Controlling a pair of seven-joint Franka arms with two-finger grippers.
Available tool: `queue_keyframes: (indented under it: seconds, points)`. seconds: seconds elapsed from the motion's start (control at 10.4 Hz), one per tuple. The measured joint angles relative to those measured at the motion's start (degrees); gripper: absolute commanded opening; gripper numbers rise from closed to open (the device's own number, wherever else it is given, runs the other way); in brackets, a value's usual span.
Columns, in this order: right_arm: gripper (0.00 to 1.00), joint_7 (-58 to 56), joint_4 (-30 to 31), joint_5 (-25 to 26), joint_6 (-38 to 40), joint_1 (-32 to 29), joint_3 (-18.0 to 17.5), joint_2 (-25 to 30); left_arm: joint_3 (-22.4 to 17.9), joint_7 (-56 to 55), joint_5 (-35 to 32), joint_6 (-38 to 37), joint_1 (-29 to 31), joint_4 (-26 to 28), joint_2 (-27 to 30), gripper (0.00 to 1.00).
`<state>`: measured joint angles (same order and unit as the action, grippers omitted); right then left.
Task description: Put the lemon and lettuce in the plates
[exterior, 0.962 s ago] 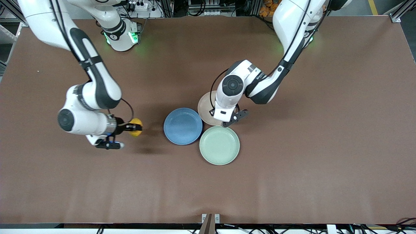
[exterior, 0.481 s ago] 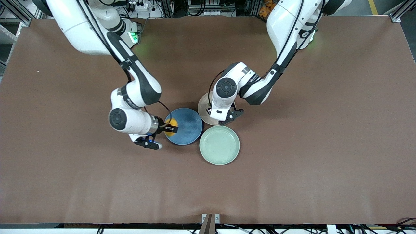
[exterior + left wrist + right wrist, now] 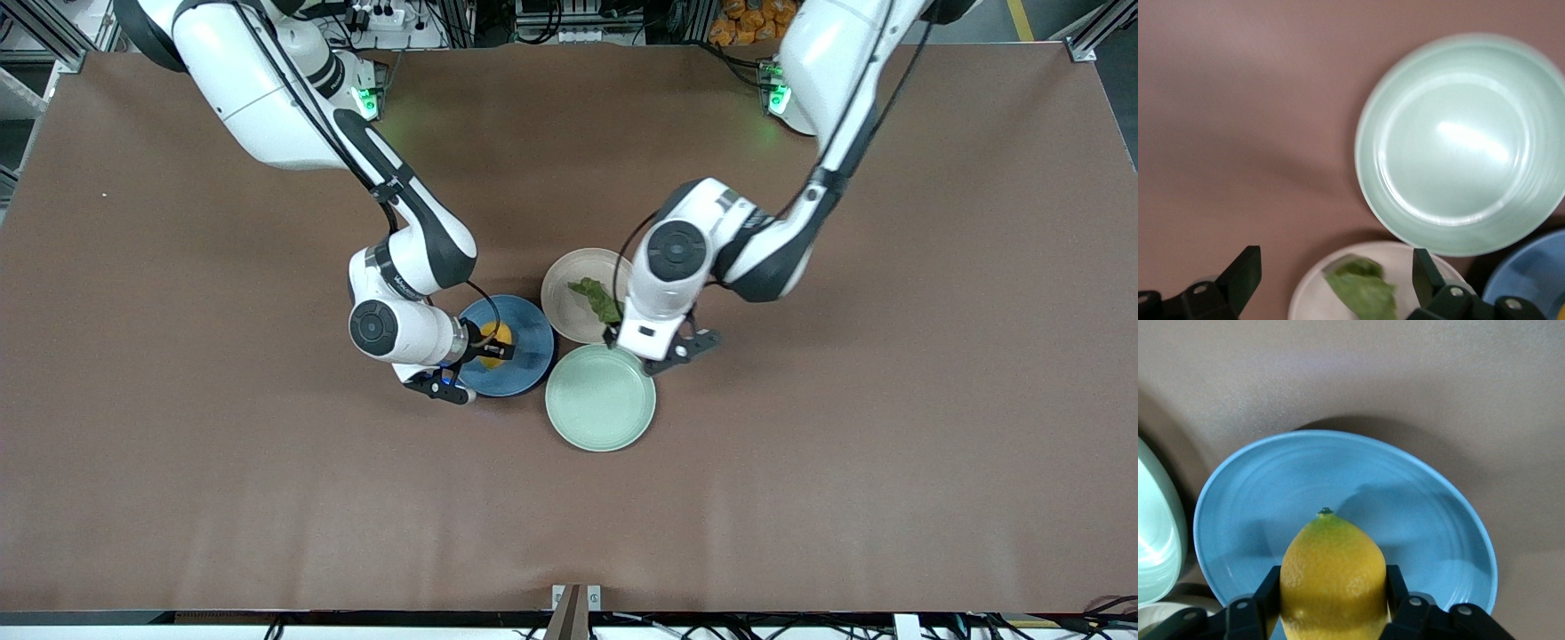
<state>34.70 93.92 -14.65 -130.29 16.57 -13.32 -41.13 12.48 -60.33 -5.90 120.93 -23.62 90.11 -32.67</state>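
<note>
Right wrist view shows right jaws (image 3: 1331, 613) opening around lemon (image 3: 1333, 577) over blue plate (image 3: 1431, 520); left jaws (image 3: 1331, 280) apart above lettuce (image 3: 1361, 290).

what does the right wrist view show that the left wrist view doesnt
Only the right wrist view shows the lemon between the right gripper's opening fingers over the blue plate. Only the left wrist view shows the lettuce lying on the beige-pink plate between the open fingers of the left gripper. Both show part of the mint-green plate, the blue plate and the brown table.

Right gripper (image 3: 492, 348) low, jaws opening, wrist angled sideways. Left gripper (image 3: 642, 348) pointing down, jaws spread.
</note>
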Motion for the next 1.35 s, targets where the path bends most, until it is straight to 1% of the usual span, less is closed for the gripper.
queue_keyframes:
  seconds: [0.19,0.38,0.48,0.67,0.77,0.87,1.06,1.15,1.35]
  points:
    - [1.0,0.0,-1.46,0.0,0.28,-0.41,0.13,0.36,-0.02,6.8,-0.03,-3.21,4.15,-0.06,4.6,1.0]
    - [1.0,-0.01,-3.17,0.42,2.89,-2.66,0.57,2.67,0.0,13.54,-0.04,-7.45,7.55,-0.17,9.17,1.0]
    - [1.0,-0.13,-3.55,1.81,5.17,-4.91,0.75,4.78,-0.01,15.81,-0.05,-9.39,9.22,-0.2,11.68,1.0]
    - [1.0,-1.72,-3.98,8.99,11.92,-11.2,0.77,10.12,0.0,20.14,-0.05,-12.84,12.35,-0.14,16.26,1.0]
    - [1.0,-5.04,-4.14,11.43,15.99,-14.64,0.81,13.1,0.01,21.9,-0.05,-14.41,13.66,-0.09,18.04,1.0]
    - [1.0,-9.1,-4.19,12.34,18.43,-17.68,0.95,15.9,0.0,23.41,-0.05,-15.82,14.68,-0.04,19.28,1.0]
    - [1.0,-14.95,-4.46,12.78,20.35,-23.18,1.28,21.32,0.0,26.85,-0.05,-18.45,16.89,-0.1,21.05,1.0]
    - [1.0,-16.38,-5.02,13.11,22.41,-24.83,1.9,24.18,0.02,29.03,-0.05,-20.23,18.47,-0.33,21.76,1.0]
    - [1.0,-17.71,-7.76,16.13,29.97,-25.32,3.13,29.43,0.03,30.52,-0.05,-23.73,20.24,-1.76,22.85,1.0]
